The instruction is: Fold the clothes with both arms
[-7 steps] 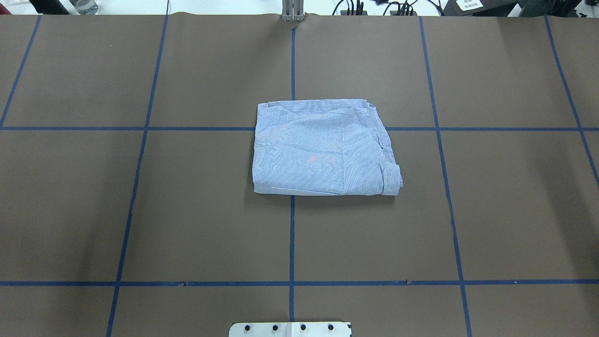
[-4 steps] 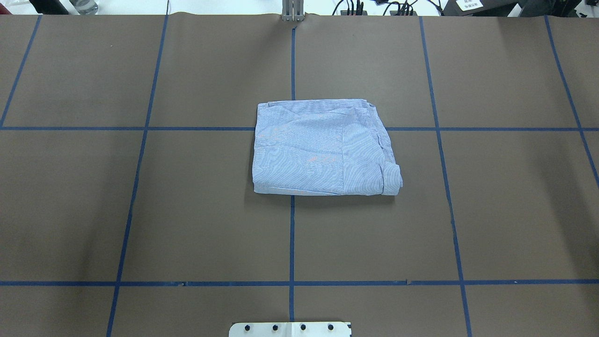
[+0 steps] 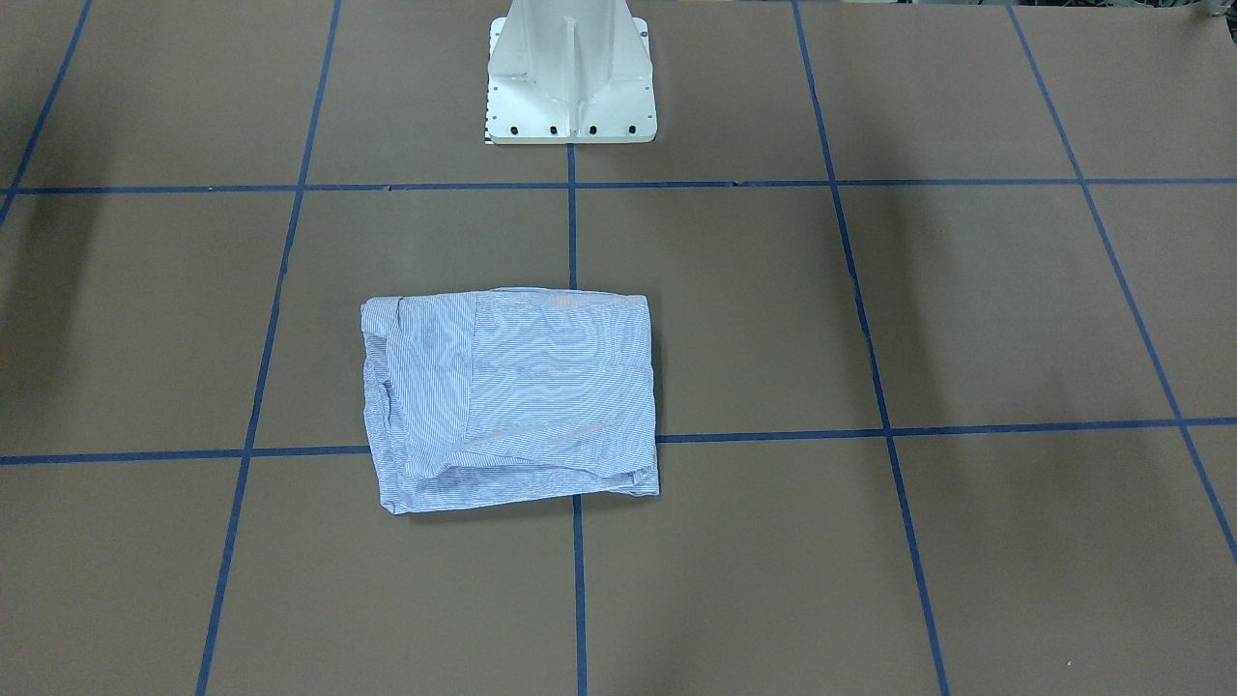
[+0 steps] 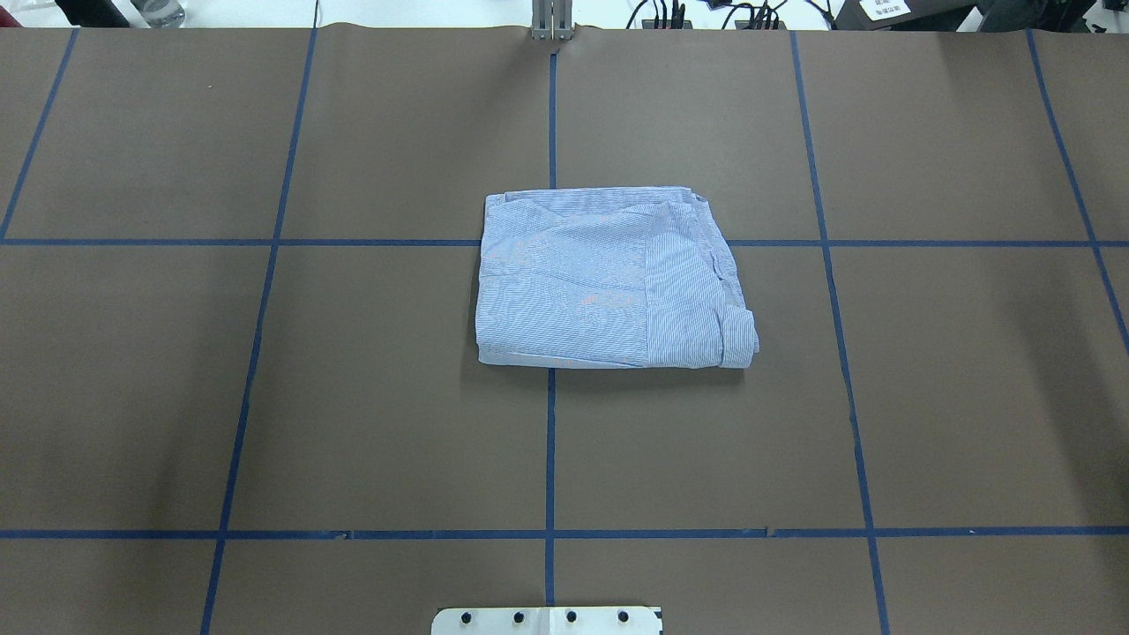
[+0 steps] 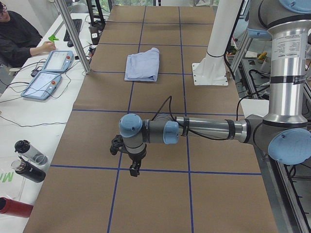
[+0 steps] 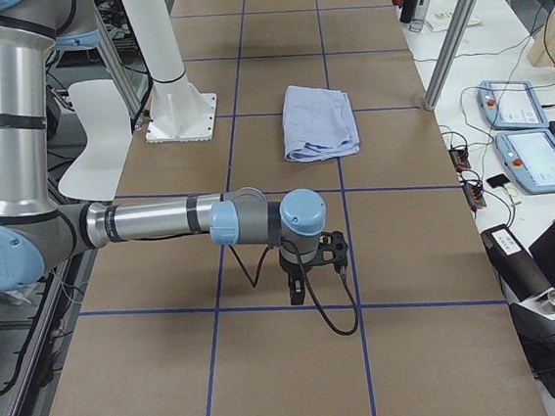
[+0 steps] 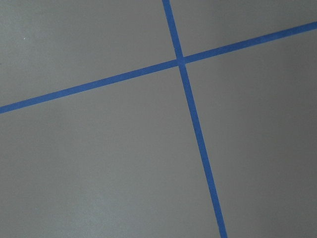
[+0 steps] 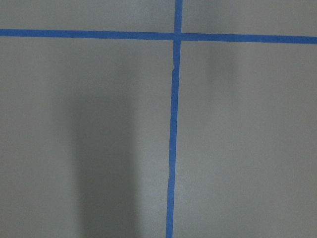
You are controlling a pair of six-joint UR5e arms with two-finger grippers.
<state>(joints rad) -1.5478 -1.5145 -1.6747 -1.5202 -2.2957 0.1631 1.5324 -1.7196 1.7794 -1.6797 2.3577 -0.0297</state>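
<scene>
The light blue-and-white striped shirt (image 4: pixel 609 278) lies folded into a compact rectangle at the middle of the brown table; it also shows in the front-facing view (image 3: pixel 512 401) and both side views (image 5: pixel 142 64) (image 6: pixel 319 120). My left gripper (image 5: pixel 133 170) hangs over the table far from the shirt, at the left end. My right gripper (image 6: pixel 297 293) hangs over the right end, also far from it. Both show only in the side views, so I cannot tell whether they are open or shut. Neither touches the shirt. The wrist views show only brown paper and blue tape.
The white pedestal base (image 3: pixel 570 87) stands at the robot's side of the table. Blue tape lines (image 4: pixel 549 441) grid the paper. Teach pendants (image 5: pixel 53 60), bottles (image 5: pixel 29 160), a seated operator (image 5: pixel 19 34) and metal posts (image 6: pixel 452 29) line the far side.
</scene>
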